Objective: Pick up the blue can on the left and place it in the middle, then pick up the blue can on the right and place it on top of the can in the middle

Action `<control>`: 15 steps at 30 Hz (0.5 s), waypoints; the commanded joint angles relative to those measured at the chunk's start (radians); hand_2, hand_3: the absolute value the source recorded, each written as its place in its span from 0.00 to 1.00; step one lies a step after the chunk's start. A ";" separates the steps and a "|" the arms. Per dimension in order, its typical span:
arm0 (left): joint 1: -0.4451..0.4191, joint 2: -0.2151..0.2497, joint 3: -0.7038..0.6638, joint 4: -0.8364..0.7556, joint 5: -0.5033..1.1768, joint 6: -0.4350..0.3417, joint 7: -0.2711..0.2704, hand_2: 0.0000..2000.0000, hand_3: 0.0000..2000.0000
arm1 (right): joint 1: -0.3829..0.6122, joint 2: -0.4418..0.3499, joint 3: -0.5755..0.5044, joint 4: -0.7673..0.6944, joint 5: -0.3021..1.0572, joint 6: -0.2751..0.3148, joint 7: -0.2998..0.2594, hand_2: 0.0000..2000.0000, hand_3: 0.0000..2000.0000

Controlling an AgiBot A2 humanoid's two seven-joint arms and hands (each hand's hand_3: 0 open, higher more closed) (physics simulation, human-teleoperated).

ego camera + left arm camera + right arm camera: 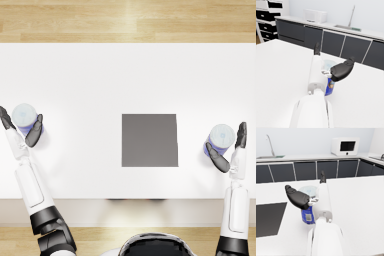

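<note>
Here each can (24,116) sits between a hand's (21,127) fingers.

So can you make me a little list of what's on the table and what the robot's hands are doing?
table: white table
middle: dark grey square mat, nothing on it
left can: blue can, upright, near the table's left edge
right can: blue can, upright, right of the mat
left hand: left hand around the left can, fingers either side
right hand: right hand around the right can, fingers either side
lifted: cannot tell
</note>
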 commanded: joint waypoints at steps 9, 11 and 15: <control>0.090 -0.011 0.010 0.252 0.000 0.001 0.000 0.00 0.00 | 0.047 -0.014 0.001 -0.143 0.000 0.000 0.000 0.00 0.00; 0.062 -0.004 0.008 0.232 0.000 0.005 0.000 0.00 0.00 | 0.062 -0.017 0.006 -0.183 0.000 0.000 0.000 0.00 0.00; 0.141 -0.021 0.020 0.357 0.001 0.011 0.000 0.00 0.00 | 0.088 -0.024 0.030 -0.243 0.000 0.000 0.000 0.00 0.00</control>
